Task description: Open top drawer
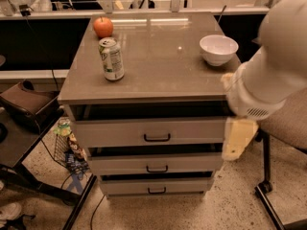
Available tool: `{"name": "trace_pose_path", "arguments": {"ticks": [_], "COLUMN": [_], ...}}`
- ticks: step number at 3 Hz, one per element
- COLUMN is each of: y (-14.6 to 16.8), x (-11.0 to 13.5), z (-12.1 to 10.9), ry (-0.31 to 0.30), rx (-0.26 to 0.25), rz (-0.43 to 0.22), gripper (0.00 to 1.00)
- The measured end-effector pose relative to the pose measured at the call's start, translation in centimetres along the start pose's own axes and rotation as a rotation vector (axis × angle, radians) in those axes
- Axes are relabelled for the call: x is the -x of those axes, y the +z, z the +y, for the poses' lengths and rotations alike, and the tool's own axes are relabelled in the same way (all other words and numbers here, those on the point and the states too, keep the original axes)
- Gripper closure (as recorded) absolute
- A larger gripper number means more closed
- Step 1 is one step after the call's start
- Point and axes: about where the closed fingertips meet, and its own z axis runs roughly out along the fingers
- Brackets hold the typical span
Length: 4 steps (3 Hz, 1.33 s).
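The top drawer [124,132] is the tallest grey-beige front under the cabinet's countertop [158,75], with a thin black bar handle [157,138] at its middle. A dark gap shows between its top edge and the countertop. Two shorter drawers [153,164] with like handles sit below it. My white arm [273,66] comes in from the upper right. My pale yellow gripper [236,145] hangs down at the cabinet's right front corner, level with the top drawer's right end and well to the right of the handle. It holds nothing.
On the countertop stand an apple [103,27] at the back left, a green-white can [112,59] in front of it, and a white bowl [218,49] at the right. A chair [288,123] stands close on the right, a wire basket [66,145] and black frame on the left.
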Motion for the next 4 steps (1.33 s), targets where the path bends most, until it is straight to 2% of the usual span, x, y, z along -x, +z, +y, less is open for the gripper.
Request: {"name": "trace_pose_path", "arguments": {"ticks": [1, 2, 3, 4], "y": [7.7, 11.1, 11.4, 13.0], "x": [1.5, 3.2, 3.3, 4.9], "z": [3.2, 5.6, 5.7, 5.8], "ry": [-0.060, -0.094, -0.097, -0.119], "rx": [0.017, 0.017, 0.010, 0.030], "rz": [-0.018, -0.056, -0.060, -0.037], "gripper": [0.00, 0.00, 0.00, 0.00]}}
